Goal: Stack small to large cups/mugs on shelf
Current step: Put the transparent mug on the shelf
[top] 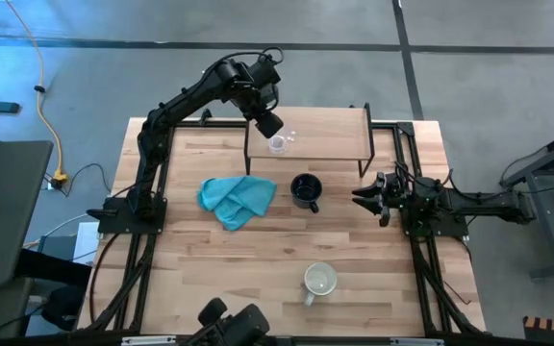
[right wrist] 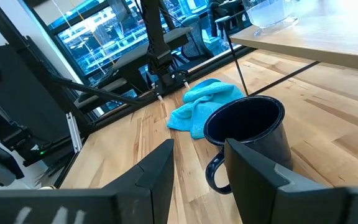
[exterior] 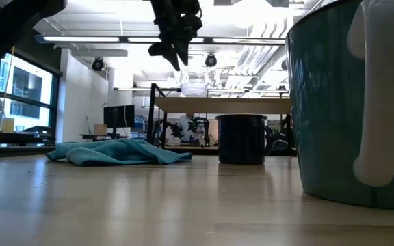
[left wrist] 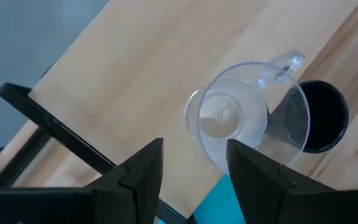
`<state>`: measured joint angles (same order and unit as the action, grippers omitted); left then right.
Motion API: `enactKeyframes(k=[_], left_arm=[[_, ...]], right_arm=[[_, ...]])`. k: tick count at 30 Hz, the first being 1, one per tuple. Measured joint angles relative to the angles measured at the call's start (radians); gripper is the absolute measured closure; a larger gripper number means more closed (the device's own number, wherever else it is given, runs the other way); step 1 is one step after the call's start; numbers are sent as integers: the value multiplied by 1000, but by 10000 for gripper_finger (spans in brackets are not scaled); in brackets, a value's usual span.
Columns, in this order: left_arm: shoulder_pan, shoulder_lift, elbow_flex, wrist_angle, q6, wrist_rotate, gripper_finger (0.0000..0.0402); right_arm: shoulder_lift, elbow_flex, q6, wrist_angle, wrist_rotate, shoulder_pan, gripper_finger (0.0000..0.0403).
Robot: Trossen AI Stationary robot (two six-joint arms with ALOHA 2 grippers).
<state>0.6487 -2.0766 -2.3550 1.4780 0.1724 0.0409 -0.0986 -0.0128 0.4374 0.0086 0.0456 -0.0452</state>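
Wooden table (top: pixel 210 288) w/ two dark arms, seen from above; at its far edge the shelf (top: pixel 325 125), a light-wood board on thin black legs, spans the middle; left arm reaches in from the left side, left gripper (top: pixel 269 123) hanging just above the shelf's left part, fingers (left wrist: pixel 143 171) spread apart w/ nothing between them, the clear glass cup (top: pixel 277 144) directly beneath; right arm lies low along the table's right side, right gripper (top: pixel 365 197) level w/ the tabletop, pointing left toward the black mug (top: pixel 306 191), fingers (right wrist: pixel 160 168) parted and holding nothing, a clear gap between tips and mug; teal cloth (top: pixel 236 199) lies crumpled left of centre, just near of the shelf's left legs; pale mug (top: pixel 319 281) stands near the table's near edge, right of centre, well apart from the rest, handle toward near-left; black mug upright at table centre, just right of the cloth, near of the shelf, handle toward near-right; glass cup, smallest, sits upright on the shelf near its left end, close to the near edge, handle toward the right.
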Motion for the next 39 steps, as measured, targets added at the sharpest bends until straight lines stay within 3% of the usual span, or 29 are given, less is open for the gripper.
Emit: enactKeyframes(k=[25,39], left_arm=[[-1,-53,0,18,22,38,239],[-1,-55,0,12,-40,18,374]], right_arm=[[0,0,11,0,0,0,269],[0,0,10,0,-1,0,269]])
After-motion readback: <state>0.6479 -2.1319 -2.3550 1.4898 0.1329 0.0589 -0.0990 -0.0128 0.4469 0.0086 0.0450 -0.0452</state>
